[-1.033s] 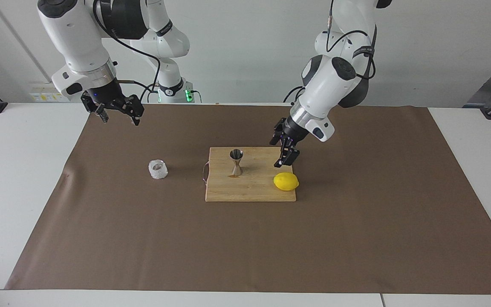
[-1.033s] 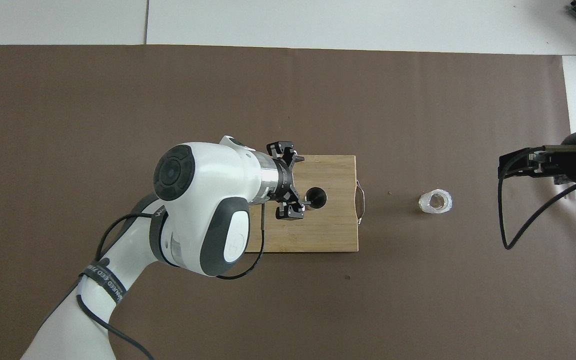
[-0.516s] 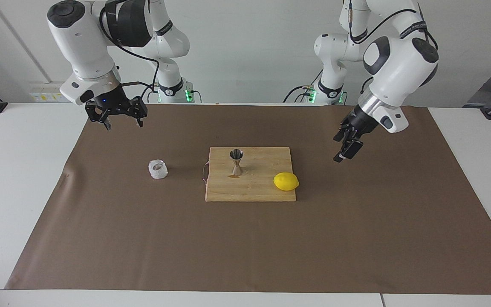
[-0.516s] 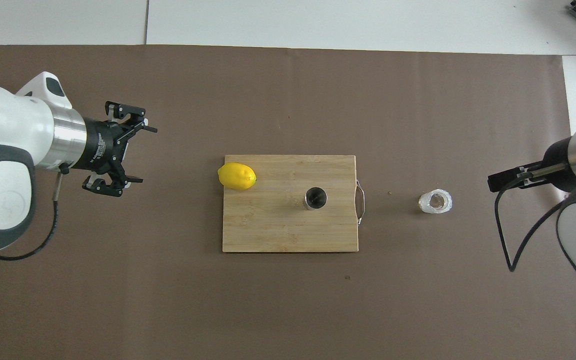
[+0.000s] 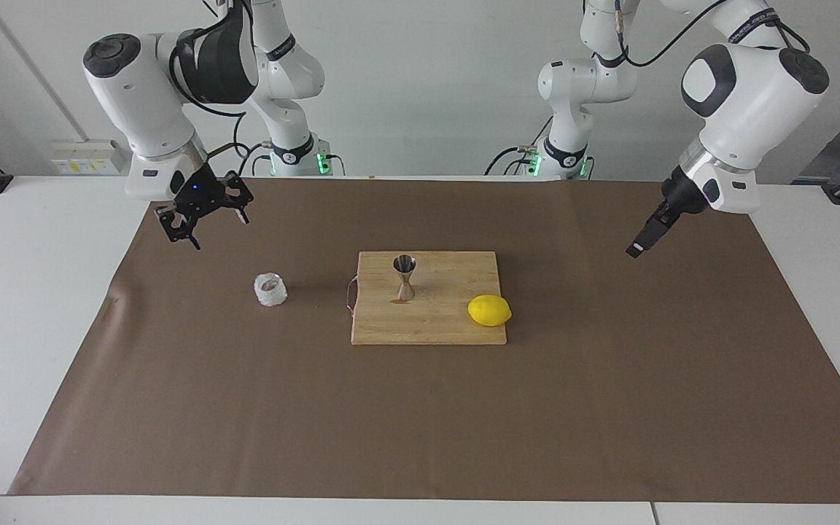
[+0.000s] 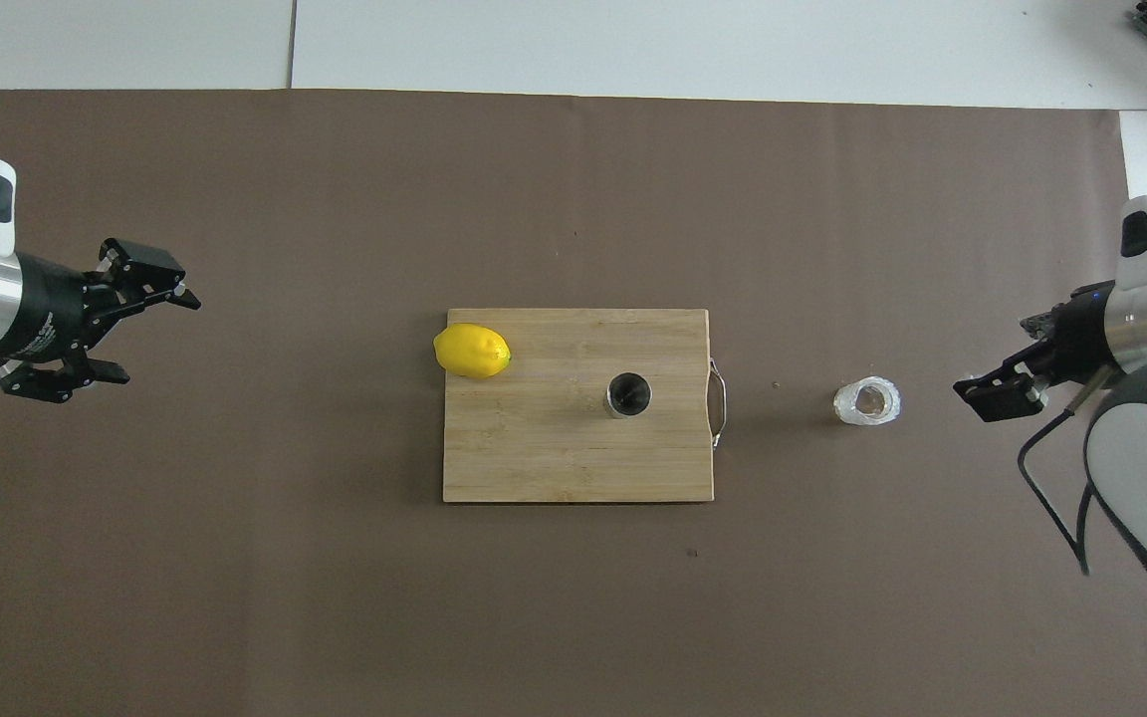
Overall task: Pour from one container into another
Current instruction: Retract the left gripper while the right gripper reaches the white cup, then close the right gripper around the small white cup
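The one container, a squat whitish crinkled cup [image 5: 270, 289] [image 6: 866, 401], stands upright on the brown mat beside the board, toward the right arm's end. The steel hourglass jigger [image 5: 405, 277] [image 6: 628, 394], which is the task's another, stands upright on the wooden board [image 5: 434, 329] [image 6: 544, 463]. My right gripper [image 5: 208, 222] [image 6: 997, 388] hangs open and empty over the mat close to the cup, not touching it. My left gripper [image 5: 639, 246] [image 6: 150, 337] hangs open and empty over the mat toward the left arm's end, well apart from the board.
A yellow lemon [image 5: 489, 310] [image 6: 472, 351] lies on the board's corner toward the left arm's end, farther from the robots than the jigger. The board has a wire handle [image 6: 720, 402] on the cup's side. The brown mat [image 5: 420, 423] covers most of the white table.
My left arm has swung away from the jigger and the board, out toward its own end of the table. My right gripper has turned and come down closer to the cup.
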### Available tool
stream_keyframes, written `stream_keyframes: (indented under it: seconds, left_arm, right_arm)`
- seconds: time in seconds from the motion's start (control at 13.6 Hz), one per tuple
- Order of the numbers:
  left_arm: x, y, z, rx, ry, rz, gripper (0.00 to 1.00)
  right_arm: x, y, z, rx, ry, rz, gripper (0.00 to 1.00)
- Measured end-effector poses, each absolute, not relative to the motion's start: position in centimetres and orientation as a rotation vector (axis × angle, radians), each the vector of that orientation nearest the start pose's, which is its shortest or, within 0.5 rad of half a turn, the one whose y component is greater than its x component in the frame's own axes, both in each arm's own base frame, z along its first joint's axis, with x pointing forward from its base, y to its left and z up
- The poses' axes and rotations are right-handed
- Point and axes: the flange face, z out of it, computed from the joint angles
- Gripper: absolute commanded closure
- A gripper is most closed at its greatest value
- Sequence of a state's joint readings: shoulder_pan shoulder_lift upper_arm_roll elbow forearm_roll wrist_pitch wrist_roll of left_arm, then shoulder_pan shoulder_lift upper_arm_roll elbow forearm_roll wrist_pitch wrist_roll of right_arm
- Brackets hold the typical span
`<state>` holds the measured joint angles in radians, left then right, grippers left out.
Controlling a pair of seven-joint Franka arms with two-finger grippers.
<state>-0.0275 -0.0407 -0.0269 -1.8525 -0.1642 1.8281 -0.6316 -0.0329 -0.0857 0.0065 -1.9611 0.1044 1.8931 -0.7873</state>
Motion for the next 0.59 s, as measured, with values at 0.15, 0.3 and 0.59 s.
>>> stream_keyframes:
  seconds: [0.15, 0.3, 0.59]
  left_arm:
    - [54.9, -3.7, 53.4, -3.158, -0.673, 0.037, 0.0]
    - [54.8, -3.2, 53.5, -3.168, -0.334, 0.011, 0.0]
    - [54.4, -1.3, 55.3, -3.172, -0.047, -0.006, 0.0]
  right_arm:
    - [53.3, -1.3, 49.4, -2.765, -1.209, -0.111, 0.0]
    - [53.1, -2.0, 47.5, -2.674, -1.378, -0.15, 0.0]
    - [52.3, -4.4, 42.5, -2.442, -1.618, -0.268, 0.0]
